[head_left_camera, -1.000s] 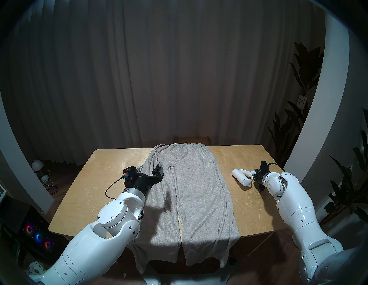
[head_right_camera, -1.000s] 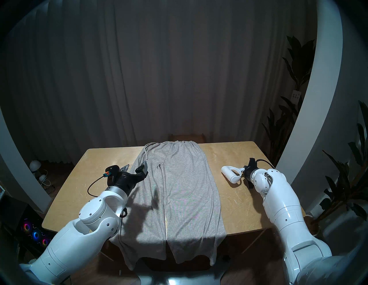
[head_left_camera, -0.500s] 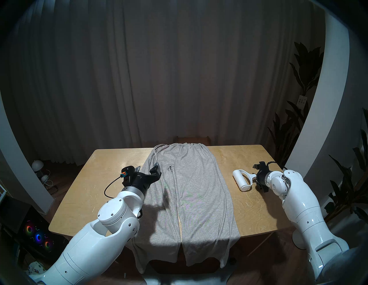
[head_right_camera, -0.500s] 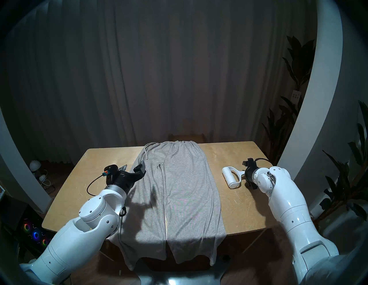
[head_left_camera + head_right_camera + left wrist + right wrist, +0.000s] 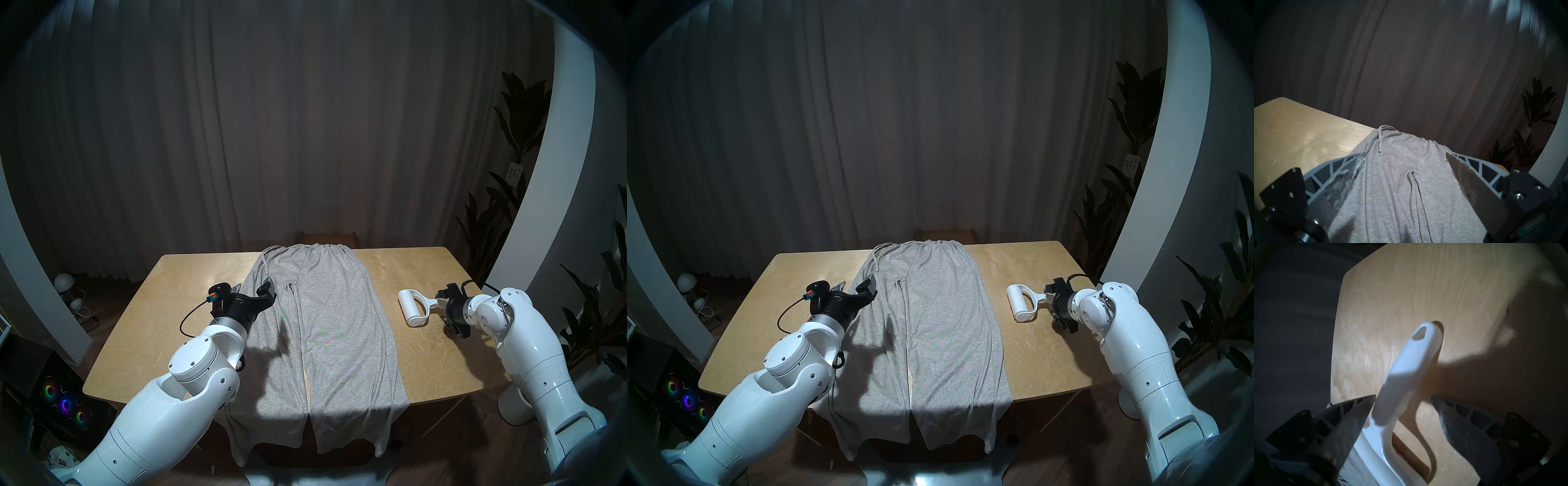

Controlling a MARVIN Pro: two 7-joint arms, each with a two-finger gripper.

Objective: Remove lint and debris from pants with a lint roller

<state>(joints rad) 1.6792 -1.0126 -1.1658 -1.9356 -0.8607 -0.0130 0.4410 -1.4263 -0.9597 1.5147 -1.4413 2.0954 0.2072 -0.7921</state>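
Head view, left eye: the pants (image 5: pixel 322 332) are lying flat down the middle of the bench (image 5: pixel 437 359), waist at 12 o'clock, legs hanging over the near edge. No lint is showing on the cloth at this range. The lint roller (image 5: pixel 414 307) is resting on bare bench at 3 o'clock of the pants, well apart from them. Its roll is lying along a 12-to-6 line, and its handle is pointing toward 3 o'clock, straight at the right gripper (image 5: pixel 442 310). The right arm is clearly the nearer one.

Head view, right eye: same layout. The left gripper (image 5: pixel 859 288) is hovering over the pants' 9 o'clock edge, far from the roller (image 5: pixel 1022 303).

Left wrist view: both fingers (image 5: pixel 1349 171) are standing wide apart with nothing between them, and the pants (image 5: pixel 1398 186) are lying beneath.

Right wrist view: the roller handle (image 5: pixel 1407 372) is running from 6 o'clock up toward 12, passing between the spread fingers (image 5: pixel 1349 417). It is sitting close against the left-hand finger, with clear bench showing before the other one. The gripper is open and not clamping the handle, which lies down on the bench.
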